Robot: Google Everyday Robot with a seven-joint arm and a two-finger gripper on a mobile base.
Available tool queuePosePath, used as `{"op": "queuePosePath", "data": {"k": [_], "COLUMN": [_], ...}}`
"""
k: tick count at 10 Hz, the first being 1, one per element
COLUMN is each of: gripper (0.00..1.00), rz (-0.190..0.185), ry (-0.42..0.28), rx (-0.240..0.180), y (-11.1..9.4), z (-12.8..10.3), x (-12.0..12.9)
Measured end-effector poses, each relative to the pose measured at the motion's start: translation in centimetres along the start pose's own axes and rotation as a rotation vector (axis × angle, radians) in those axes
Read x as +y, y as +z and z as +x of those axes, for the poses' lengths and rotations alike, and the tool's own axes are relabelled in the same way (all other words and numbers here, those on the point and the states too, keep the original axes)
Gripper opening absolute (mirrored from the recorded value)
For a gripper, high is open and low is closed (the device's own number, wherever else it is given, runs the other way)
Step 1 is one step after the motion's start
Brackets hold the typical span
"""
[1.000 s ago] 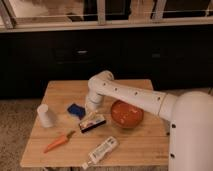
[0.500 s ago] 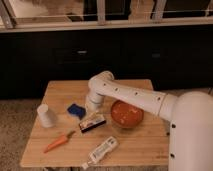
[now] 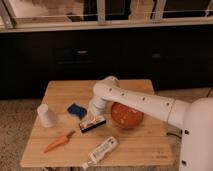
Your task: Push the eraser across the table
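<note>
As the single camera view shows, the surface [image 3: 137,146] carries six items, one of each: eraser [image 3: 93,123], blue pad [image 3: 76,110], white cup [image 3: 46,115], carrot [image 3: 59,142], white tube [image 3: 102,151], orange bowl [image 3: 127,116]. The eraser lies near the centre, between pad and bowl. The gripper [image 3: 94,114] sits just above the eraser's far edge; whether it is released or clenched cannot be told. Against the earlier frames, eraser and remaining items hold the same positions, while the gripper has moved a little to the right.
</note>
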Motion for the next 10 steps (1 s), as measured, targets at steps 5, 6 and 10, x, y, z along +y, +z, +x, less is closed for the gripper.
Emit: {"op": "queuePosePath", "data": {"k": [5, 6, 10], "gripper": [0.04, 0.04, 0.04], "rz": [-0.091, -0.095, -0.086], "ry": [0.038, 0.048, 0.059], "rx": [-0.007, -0.003, 0.002], "y": [1.1, 2.0, 4.8], "z": [0.5, 0.7, 0.9], "x": [4.1, 4.6, 5.0]}}
